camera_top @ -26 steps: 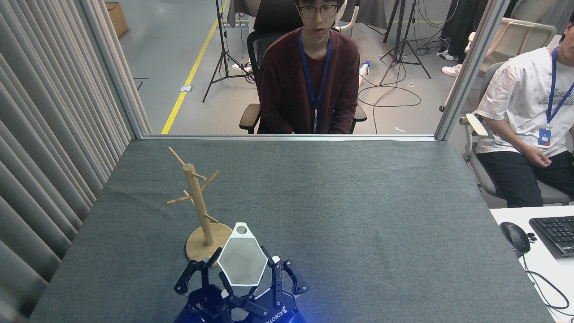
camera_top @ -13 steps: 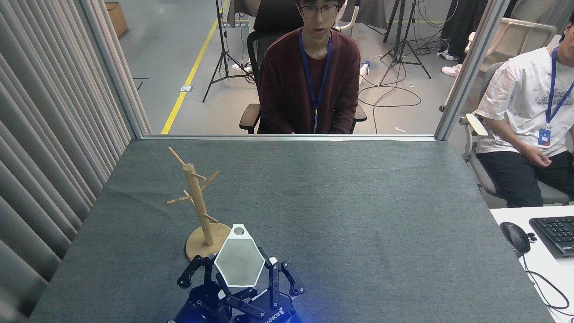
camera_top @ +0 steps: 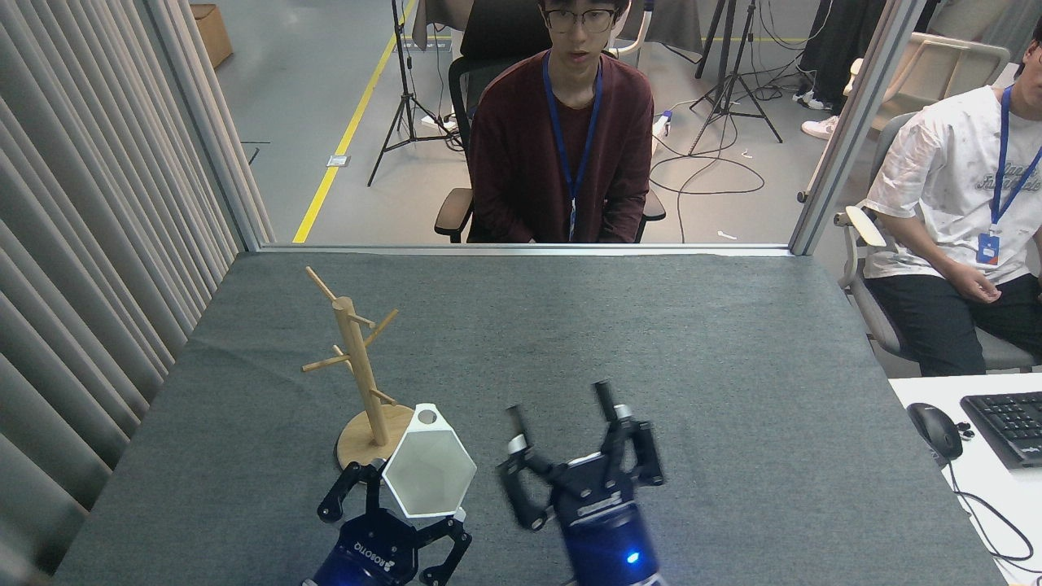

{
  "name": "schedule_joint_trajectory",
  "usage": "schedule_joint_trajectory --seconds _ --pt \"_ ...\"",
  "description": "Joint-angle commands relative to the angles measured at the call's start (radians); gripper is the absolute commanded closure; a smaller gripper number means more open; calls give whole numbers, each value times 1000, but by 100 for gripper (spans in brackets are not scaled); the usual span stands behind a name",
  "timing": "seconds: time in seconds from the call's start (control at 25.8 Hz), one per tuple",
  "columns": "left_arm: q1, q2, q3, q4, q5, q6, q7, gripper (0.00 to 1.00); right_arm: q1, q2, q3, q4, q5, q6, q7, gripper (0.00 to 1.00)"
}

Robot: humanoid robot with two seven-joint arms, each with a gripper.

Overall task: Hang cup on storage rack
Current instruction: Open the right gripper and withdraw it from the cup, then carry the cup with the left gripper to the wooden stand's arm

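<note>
The cup (camera_top: 429,474) is clamped in the left gripper (camera_top: 391,511) low at the near edge of the table, its hexagonal mouth turned toward the camera and its pierced tab uppermost. The right gripper (camera_top: 562,423) is raised just to the right of it, fingers spread wide and nothing held between them. The storage rack (camera_top: 358,374) is seen standing upright just behind and left of the cup, with its round base touched or overlapped by the tab in this view. The table (camera_top: 651,342) is covered by a dark grey felt-like cloth. A pleated curtain (camera_top: 89,244) is hung along the left. Beyond the far edge a seated person (camera_top: 562,146) is faced, another person (camera_top: 952,212) is seated at right, and a keyboard (camera_top: 1005,423) and mouse (camera_top: 934,431) are laid on a white desk.
</note>
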Motion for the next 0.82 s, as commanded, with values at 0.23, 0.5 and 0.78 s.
schedule_joint_trajectory --seconds 0.23,0.5,0.78 --pt "-17 13 68 12 -19 249 -6 51 31 -179 -266 191 -32 78 158 2" --pt "-32 5 231 91 -454 376 -6 51 56 -182 -272 188 -33 76 155 2" --pt "-141 -4 248 226 -560 438 -10 50 57 -179 -272 182 -33 78 156 2"
